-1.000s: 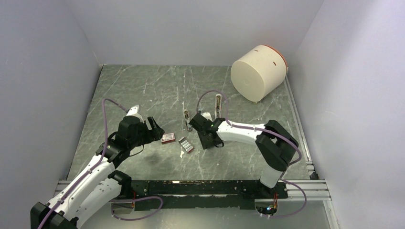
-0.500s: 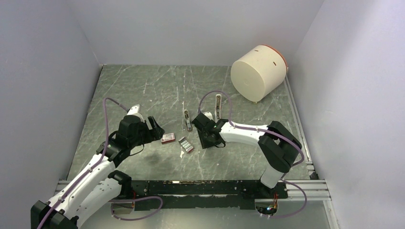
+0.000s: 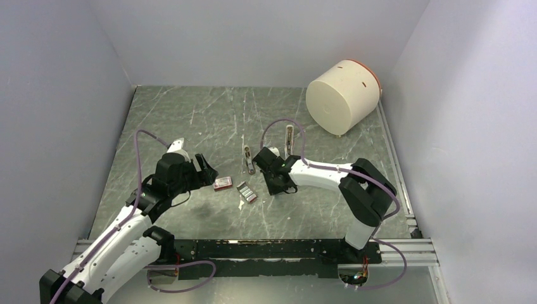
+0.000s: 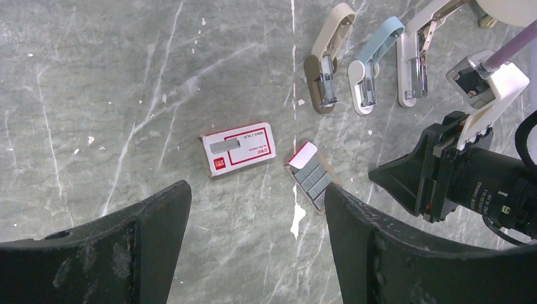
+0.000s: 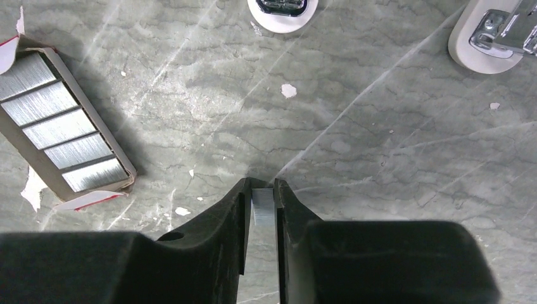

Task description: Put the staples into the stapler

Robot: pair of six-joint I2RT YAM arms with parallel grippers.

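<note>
Staples (image 3: 246,192) lie in an open tray near the middle of the table (image 3: 190,120), just beside a little red box (image 3: 222,183). From above we see both arms bent in toward them: the left gripper (image 3: 206,172) just left of the box, the right gripper (image 3: 277,187) just right of the tray, low over the table. A big white drum (image 3: 342,96) sits well apart in the far right corner. Through the left wrist camera, the left gripper (image 4: 256,193) shows its jaws spread wide with nothing between them. We judge it is parked there as an onlooker, framing the box (image 4: 239,149) and the tray of staples (image 4: 310,175). Beyond these lie a brown stapler (image 4: 326,60), a blue stapler (image 4: 370,69) and a white stapler (image 4: 418,54), side by side and swung open with their metal channels showing, presumably so that a strip can be dropped in. The right gripper's (image 4: 383,176) black fingers point at the tray from the right. Through the right wrist camera, the right gripper (image 5: 261,197) is pinched on what looks like a single staple strip (image 5: 261,208), a silvery sliver held edge-on between the tips. That grip would suit sliding it lengthwise into a channel. The tray (image 5: 63,136) with five strips lies off to the left, and the pale ends of two staplers (image 5: 282,7) sit at the top edge, apart from the fingers.
</note>
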